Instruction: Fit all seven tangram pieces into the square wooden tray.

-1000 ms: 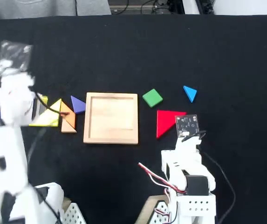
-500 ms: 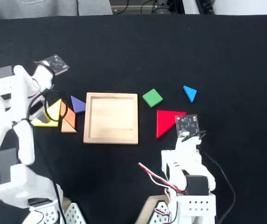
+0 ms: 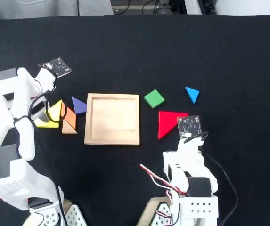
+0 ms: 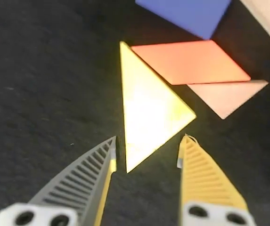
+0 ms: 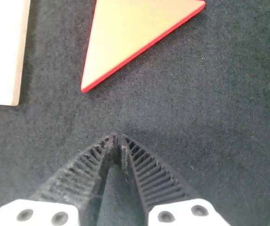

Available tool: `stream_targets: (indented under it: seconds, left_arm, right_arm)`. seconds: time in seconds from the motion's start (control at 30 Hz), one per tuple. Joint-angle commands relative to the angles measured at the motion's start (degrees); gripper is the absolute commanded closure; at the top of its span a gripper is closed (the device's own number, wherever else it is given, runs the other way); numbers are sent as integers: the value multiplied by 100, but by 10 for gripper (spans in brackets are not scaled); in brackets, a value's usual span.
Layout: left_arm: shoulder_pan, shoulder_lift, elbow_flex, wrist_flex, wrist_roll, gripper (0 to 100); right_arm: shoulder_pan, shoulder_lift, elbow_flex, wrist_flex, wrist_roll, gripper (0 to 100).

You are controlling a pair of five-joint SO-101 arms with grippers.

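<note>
Yellow triangle (image 4: 146, 113) is the piece in hand's reach. It lies flat on the black counter (image 3: 135, 52), on the left-edge side of the wooden tray (image 3: 112, 96).

- Left hand (image 4: 149, 140): fingers apart, hovering over the yellow triangle. Its nearest corner pokes in between my two fingertips. I cannot tell whether either finger touches it.
- Axis: the triangle's long edge runs straight away from my hand, close along one finger. The piece widens farther out, toward the orange parallelogram (image 4: 191, 61).
- Neighbours: the parallelogram touches or nearly touches the yellow piece's far edge. A pale orange triangle (image 4: 224, 94) sits against the parallelogram, and a purple triangle (image 4: 186, 12) lies beyond, nearer the tray.
- Right hand (image 5: 117, 139): fingers together, holding nothing, low over bare counter just short of the red triangle (image 5: 135, 33), which lies on the tray's right-edge side.

Judgement: the left arm is the nearer one for this piece. Closing here would pinch only the narrow corner. I think a grip farther along, across the wider body, would hold better, and the tray is a short carry toward the counter's middle.
</note>
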Motion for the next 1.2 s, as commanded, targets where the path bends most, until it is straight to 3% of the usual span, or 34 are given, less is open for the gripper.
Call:
stream_targets:
  seconds: [0.0, 0.3, 0.4, 0.83, 0.93, 1.03, 1.17]
  left_arm:
    - [-75, -62, 242, -642, -53, 782]
    - [-66, -44, 1323, -1899, -44, 778]
    - [-66, -62, 1358, -2022, -18, 716]
    - [-110, -35, 804, -1793, -35, 695]
    - [22, -79, 734, -1459, -18, 635]
    - [286, -105, 699, -967, 360, 590]
    - [453, -35, 549, -897, 554, 591]
  right_arm:
    - [-44, -497, -13, 35, -44, 985]
    - [-44, -497, -13, 35, -44, 985]
    - [-44, -497, -13, 35, -44, 985]
    - [-44, -497, -13, 35, -44, 985]
    - [-44, -497, -13, 35, -44, 985]
    - [-44, -497, -13, 35, -44, 985]
    - [-44, -497, -13, 35, -44, 985]
